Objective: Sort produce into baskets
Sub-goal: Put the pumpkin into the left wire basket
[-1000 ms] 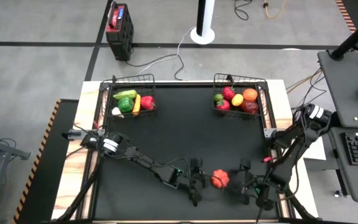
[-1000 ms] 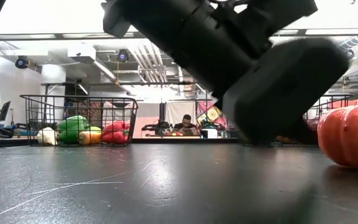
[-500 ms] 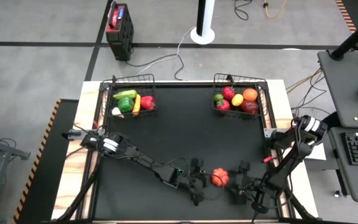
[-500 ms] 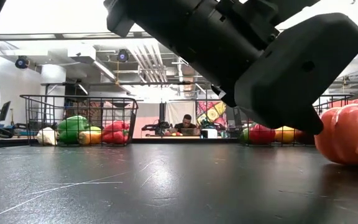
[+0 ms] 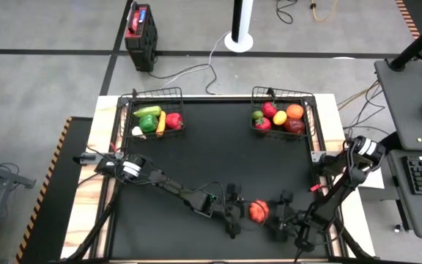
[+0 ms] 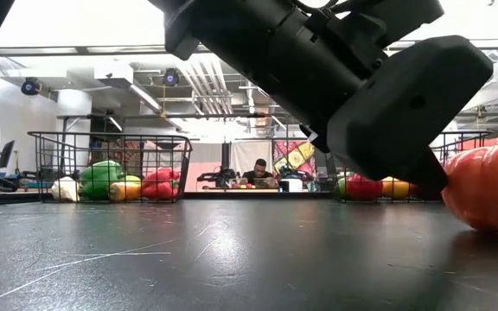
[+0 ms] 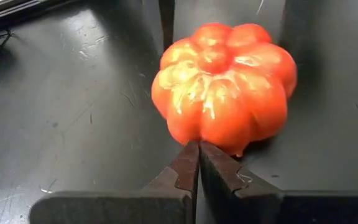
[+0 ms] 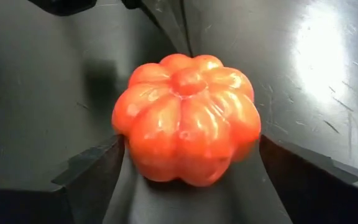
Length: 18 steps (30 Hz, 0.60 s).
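Note:
An orange-red toy pumpkin (image 5: 258, 211) sits upright on the black table mat near the front edge. It also shows in the low view (image 6: 489, 190). My left gripper (image 5: 234, 213) is shut, and its tips are at the pumpkin's left side. My right gripper (image 5: 278, 217) is open and comes from the table's right. Its two fingers (image 8: 98, 168) stand on either side of the pumpkin (image 8: 188, 118). Two dark wire baskets stand at the far edge. The left basket (image 5: 134, 99) holds green, yellow, red and white pieces. The right basket (image 5: 310, 99) holds red, green, yellow and orange pieces. My left gripper meets the pumpkin with its shut fingertips (image 7: 199, 149). They are against the pumpkin's left side (image 7: 194, 134) about halfway up and come slanting down from the table's left. The pumpkin rests on the mat. My right gripper's fingers flank the pumpkin closely. Whether they touch it, I cannot tell.
The black mat (image 5: 218, 154) lies open between the baskets and the grippers. The table's front edge is close behind both grippers. A person sits far off in the room beyond the table (image 6: 259, 173).
My right gripper has gone toward the table's left, and its open fingers have come around the pumpkin. My left gripper has edged toward the table's right and up to the pumpkin's side, staying shut.

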Available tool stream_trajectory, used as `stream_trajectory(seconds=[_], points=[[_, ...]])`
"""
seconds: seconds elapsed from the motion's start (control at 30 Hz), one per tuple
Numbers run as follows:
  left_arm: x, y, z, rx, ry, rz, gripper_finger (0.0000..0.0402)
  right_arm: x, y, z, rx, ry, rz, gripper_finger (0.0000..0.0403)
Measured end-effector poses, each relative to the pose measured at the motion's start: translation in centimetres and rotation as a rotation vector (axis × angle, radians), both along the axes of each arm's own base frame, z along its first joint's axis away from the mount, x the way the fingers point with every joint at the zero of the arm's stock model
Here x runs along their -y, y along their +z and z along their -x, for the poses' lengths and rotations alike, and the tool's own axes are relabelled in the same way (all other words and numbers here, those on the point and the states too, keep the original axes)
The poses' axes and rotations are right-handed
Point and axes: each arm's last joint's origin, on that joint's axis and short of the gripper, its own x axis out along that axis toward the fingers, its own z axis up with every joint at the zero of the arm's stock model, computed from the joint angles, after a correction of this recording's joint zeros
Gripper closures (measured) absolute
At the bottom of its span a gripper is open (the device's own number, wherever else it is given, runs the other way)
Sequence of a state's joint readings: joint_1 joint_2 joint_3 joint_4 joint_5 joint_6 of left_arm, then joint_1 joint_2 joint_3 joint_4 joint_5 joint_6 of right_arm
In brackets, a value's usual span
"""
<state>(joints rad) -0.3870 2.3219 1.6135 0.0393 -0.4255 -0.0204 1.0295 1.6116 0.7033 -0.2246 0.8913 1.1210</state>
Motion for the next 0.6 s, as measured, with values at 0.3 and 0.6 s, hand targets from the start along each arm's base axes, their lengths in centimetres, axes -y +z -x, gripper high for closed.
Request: stream_trajectory(seconds=[0.3,0.6], points=[[-0.1,-0.1,0.0,0.002,-0.004,0.006,0.0400,-0.1,-1.1,-1.1,0.024,0.002,0.048,0.0035],[-0.1,-0.1,0.0,0.000,-0.006,0.007,0.0400,0.0,-1.3,-1.4,0.027,0.021,0.111,0.0051]])
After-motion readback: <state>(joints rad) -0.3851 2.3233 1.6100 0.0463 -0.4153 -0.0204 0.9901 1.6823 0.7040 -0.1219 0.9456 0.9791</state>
